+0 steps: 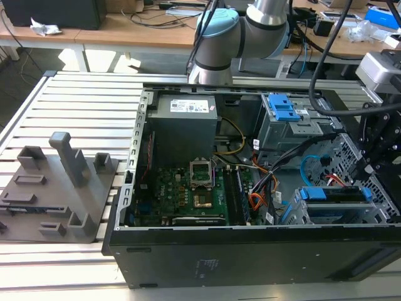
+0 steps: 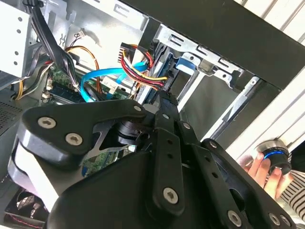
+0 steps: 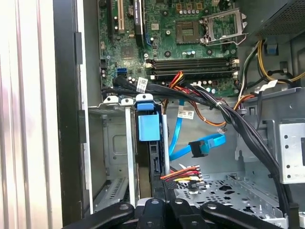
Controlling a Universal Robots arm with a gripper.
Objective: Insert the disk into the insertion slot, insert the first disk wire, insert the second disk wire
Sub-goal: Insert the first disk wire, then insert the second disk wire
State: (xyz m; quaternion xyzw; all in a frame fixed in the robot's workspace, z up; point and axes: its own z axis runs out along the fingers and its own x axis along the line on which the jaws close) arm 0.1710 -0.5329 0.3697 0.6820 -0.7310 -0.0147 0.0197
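Observation:
The disk (image 1: 332, 195), in its blue carrier, sits inside the grey insertion slot (image 1: 311, 217) at the front of the open computer case, at the exterior view's right. The first wrist view shows its blue handle (image 3: 148, 127) level with the slot's rim (image 3: 110, 101). My gripper (image 2: 164, 98) hangs over the disk's rear edge, its fingers closing near the black plug of a red, yellow and black disk wire (image 2: 138, 64). That wire (image 3: 183, 173) runs to the disk's edge just ahead of my gripper (image 3: 162, 204). A blue disk wire (image 3: 202, 146) lies loose beside it, its plug free.
The motherboard (image 3: 167, 43) and a thick black cable bundle (image 3: 228, 119) lie beyond the slot. A taller grey cage with a blue bracket (image 1: 282, 108) stands behind. A person's hand (image 2: 257, 168) holds a round knob outside the case. A grey fixture (image 1: 59, 188) sits at the exterior view's left.

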